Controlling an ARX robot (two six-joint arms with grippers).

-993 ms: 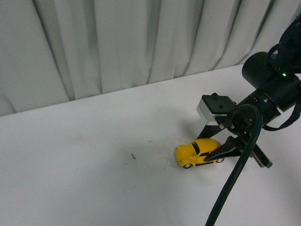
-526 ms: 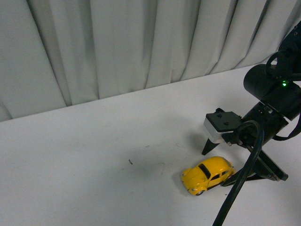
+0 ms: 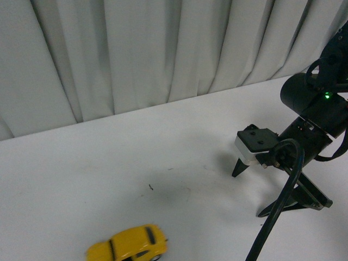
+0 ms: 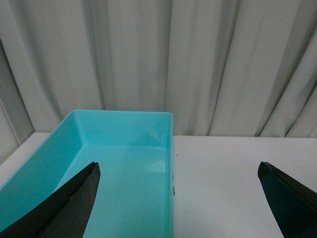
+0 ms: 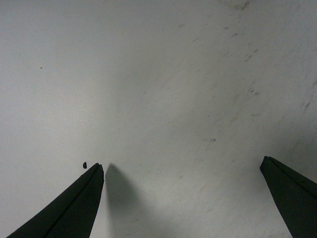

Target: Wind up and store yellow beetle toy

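Note:
The yellow beetle toy (image 3: 128, 245) rolls free on the white table (image 3: 109, 163), blurred, at the near edge of the front view and far left of my right gripper. That right gripper (image 3: 249, 193) stands open at the right with its fingertips down at the table and nothing between them. The right wrist view shows only bare, scuffed table between the open right gripper's (image 5: 182, 162) black fingers (image 5: 79, 208). My left gripper (image 4: 178, 166) is open and empty, in front of a teal bin (image 4: 74, 144). The toy is out of both wrist views.
A pale pleated curtain (image 3: 163, 49) hangs along the table's far edge. The teal bin is empty inside and sits against the curtain in the left wrist view. A thick black cable (image 3: 274, 223) runs down from the right wrist.
The yellow beetle toy has left the right gripper's open fingers and rolled left and toward the near edge. The right gripper has barely moved over the last half second.

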